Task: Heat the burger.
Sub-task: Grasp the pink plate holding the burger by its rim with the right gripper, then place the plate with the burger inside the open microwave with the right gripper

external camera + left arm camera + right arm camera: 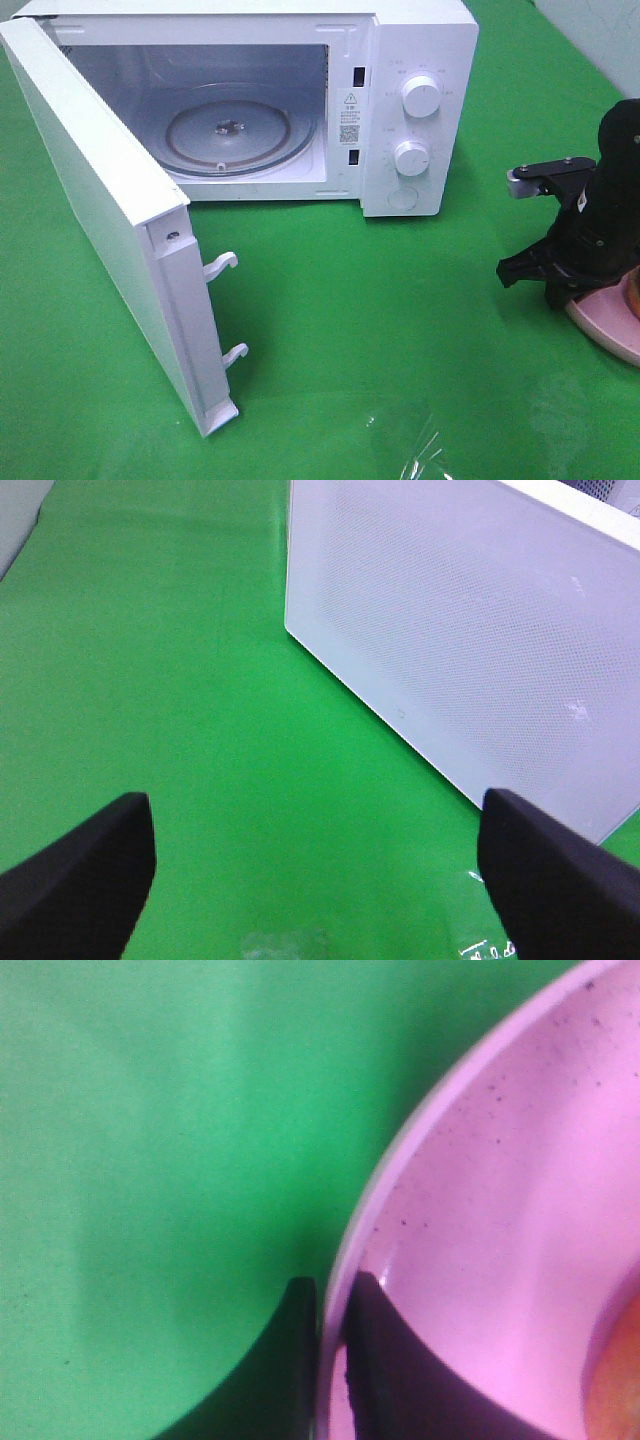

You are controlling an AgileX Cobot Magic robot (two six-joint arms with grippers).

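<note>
Right end effector pinches the pink plate by its rim, with the burger on it at the surface's right edge. Lift level and slow toward the open microwave. Left end effector hangs spread, empty.

A bright green desk spreads under a white microwave, its door white with a fine dotted mesh and its clear turntable ringed in grey. At the black right end effector, a pink plate is flecked with dark specks; near that end effector the burger shows orange-brown. The left end effector is black too.
</note>
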